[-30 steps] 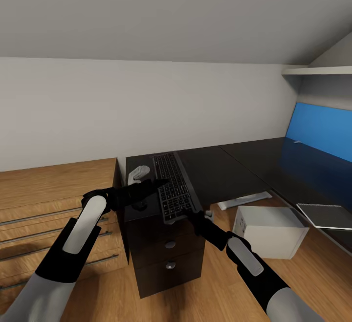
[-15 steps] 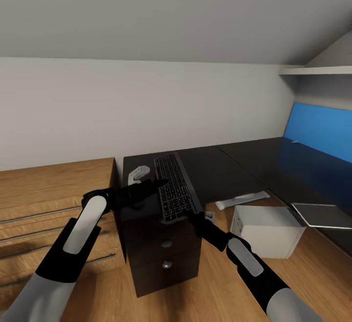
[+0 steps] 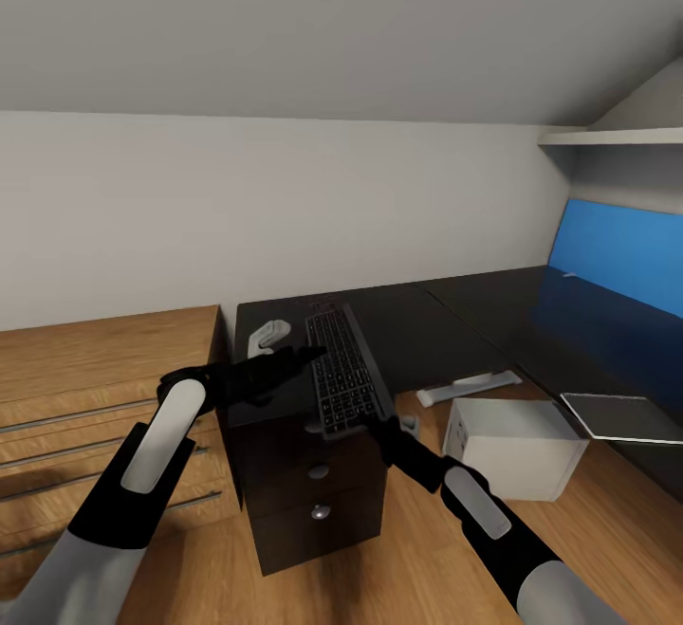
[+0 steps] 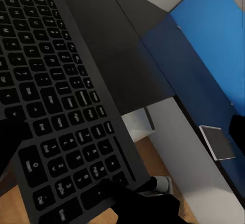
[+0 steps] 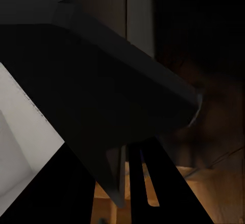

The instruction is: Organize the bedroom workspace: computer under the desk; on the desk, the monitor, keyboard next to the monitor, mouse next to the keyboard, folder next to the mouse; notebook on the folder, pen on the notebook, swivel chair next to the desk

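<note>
A long black L-shaped desk (image 3: 446, 321) carries a keyboard (image 3: 343, 369) at its near left end and a grey notebook (image 3: 621, 416) far right. A grey computer (image 3: 517, 445) sits on the wooden floor (image 3: 427, 549).

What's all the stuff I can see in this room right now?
keyboard: one, dark grey keys, lying on the desk's near end, its near edge over the desk edge
desk: one, black L-shaped top with a blue back panel
drawer unit: one, black, round knobs, under the desk's near end
computer: one, pale grey box, on the floor under the desk
notebook: one, grey, flat on the desk's right wing
wood cabinets: light wood, metal handles, left of the desk
shelf: one, white, high on the right
left gripper: black, beside the keyboard's left edge
right gripper: black, at the keyboard's near end
</note>
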Robot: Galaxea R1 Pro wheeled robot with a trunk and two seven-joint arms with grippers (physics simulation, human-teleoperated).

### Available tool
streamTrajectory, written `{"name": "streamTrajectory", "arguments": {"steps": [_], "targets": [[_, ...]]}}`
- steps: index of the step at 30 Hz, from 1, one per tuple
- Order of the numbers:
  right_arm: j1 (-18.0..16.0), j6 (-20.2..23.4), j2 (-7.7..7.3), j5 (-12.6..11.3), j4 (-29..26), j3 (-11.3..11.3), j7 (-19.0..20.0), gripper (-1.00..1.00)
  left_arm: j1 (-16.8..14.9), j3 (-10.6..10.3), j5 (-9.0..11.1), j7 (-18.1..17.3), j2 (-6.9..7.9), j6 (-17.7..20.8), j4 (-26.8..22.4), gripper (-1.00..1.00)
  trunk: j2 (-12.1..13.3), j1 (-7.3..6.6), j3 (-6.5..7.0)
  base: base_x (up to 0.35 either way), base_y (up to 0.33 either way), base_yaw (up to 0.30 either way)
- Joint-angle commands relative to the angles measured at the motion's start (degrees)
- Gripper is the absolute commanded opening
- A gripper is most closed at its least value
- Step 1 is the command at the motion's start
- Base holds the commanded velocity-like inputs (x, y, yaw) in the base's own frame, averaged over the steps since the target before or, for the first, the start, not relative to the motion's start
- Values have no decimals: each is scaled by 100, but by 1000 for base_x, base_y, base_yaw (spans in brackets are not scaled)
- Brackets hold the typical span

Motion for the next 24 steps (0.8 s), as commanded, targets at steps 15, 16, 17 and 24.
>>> {"name": "streamTrajectory", "arguments": {"steps": [15, 16, 17, 24], "targets": [[-12, 85, -10, -85, 150, -12, -278, -100, -3, 45, 80, 62, 30, 32, -306, 100, -3, -1, -6, 0, 0, 0], [-12, 125, -18, -154, 151, -29, -319, -100, -3, 40, 80, 64, 28, 29, -305, 100, -3, -1, -6, 0, 0, 0], [-12, 188, -23, -240, 149, -55, -336, -100, -4, 38, 80, 64, 27, 28, -305, 100, -3, -1, -6, 0, 0, 0], [-12, 531, -46, -525, 149, -129, -376, -100, -4, 31, 84, 69, 27, 34, -294, 100, -3, -1, -6, 0, 0, 0]]}}
